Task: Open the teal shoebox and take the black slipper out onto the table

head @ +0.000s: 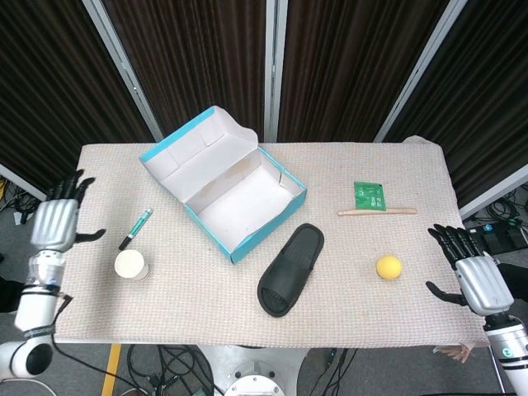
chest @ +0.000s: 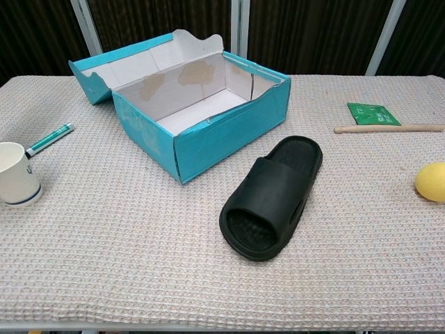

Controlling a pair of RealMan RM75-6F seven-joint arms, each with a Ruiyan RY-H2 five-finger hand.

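Observation:
The teal shoebox [head: 239,198] [chest: 208,136] stands open on the table, its lid folded back, its white inside bare. The black slipper [head: 290,269] [chest: 272,197] lies flat on the cloth just right of the box's front corner, sole down, toe opening toward the table's front edge. My left hand [head: 56,223] hangs off the table's left edge with fingers spread, holding nothing. My right hand [head: 473,276] hovers beyond the right edge, fingers apart and empty. Neither hand shows in the chest view.
A white paper cup [head: 131,265] [chest: 15,182] and a teal pen [head: 136,228] [chest: 49,139] sit at the left. A yellow ball [head: 388,266] [chest: 431,181], a green packet [head: 368,195] [chest: 373,113] and a wooden stick [head: 376,212] [chest: 388,128] lie at the right.

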